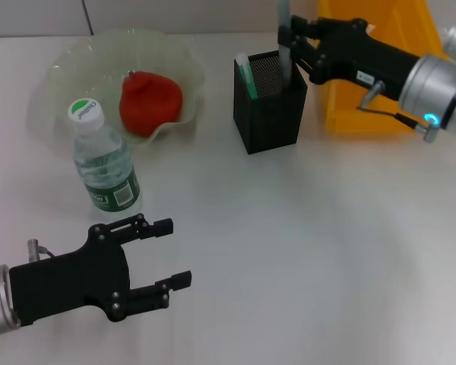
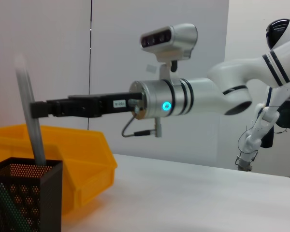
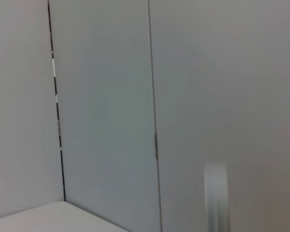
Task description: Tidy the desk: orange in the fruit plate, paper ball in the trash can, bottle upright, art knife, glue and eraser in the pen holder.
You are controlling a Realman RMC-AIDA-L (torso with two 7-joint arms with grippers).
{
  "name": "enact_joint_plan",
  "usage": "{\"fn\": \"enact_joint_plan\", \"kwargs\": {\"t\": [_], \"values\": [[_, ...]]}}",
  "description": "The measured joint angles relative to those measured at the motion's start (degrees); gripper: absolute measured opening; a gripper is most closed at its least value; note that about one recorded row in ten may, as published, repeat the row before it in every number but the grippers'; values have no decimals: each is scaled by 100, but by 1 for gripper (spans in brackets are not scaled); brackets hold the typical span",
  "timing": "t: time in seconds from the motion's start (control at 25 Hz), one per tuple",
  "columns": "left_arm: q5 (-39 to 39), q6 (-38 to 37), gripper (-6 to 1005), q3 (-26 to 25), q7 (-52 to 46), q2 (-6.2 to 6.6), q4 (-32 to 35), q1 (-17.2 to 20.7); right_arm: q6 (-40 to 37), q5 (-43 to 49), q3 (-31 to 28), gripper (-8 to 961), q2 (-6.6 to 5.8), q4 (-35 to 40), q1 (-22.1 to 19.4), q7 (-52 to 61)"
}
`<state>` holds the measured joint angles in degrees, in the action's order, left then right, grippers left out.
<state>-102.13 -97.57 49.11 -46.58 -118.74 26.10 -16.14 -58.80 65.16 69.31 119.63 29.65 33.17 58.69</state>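
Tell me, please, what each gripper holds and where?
Right gripper pinches a slim grey art knife near its middle, above the black mesh pen holder; left gripper holds nothing.

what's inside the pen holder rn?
Pen holder has a green-white item in one corner and a grey stick held by the right gripper. Its bottom is hidden.

I see a white table (image 1: pixel 304 251) that fills most of the head view. At its 12 o'clock edge stands a grey wall (image 1: pixel 175 11), made of flat panels. A thin dark seam (image 3: pixel 57 111) runs upright between two panels.
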Motion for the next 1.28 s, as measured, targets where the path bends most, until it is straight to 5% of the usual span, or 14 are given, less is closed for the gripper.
{"fn": "enact_joint_plan", "kwargs": {"t": [0.28,0.4,0.64,0.84,1.04,1.28], "values": [[42,-77,738,-44,5,0,0,-39,-908,-23,-90,288,-17,428,-697,161],[102,-116,738,-42,2,0,0,-83,-1755,87,-84,402,-49,1067,-1301,701],[118,-129,738,-1,-122,19,0,-240,-3937,2232,-784,600,-116,2288,-2405,1272],[97,-144,738,10,-265,31,35,-340,-5008,3706,-1820,741,-68,2084,-2501,861],[95,-166,738,95,-382,34,55,-412,-5049,3809,-1917,838,-65,2005,-2548,794],[90,-272,738,159,-467,35,55,-442,-5030,3812,-1923,839,-53,1983,-2535,792]]}}
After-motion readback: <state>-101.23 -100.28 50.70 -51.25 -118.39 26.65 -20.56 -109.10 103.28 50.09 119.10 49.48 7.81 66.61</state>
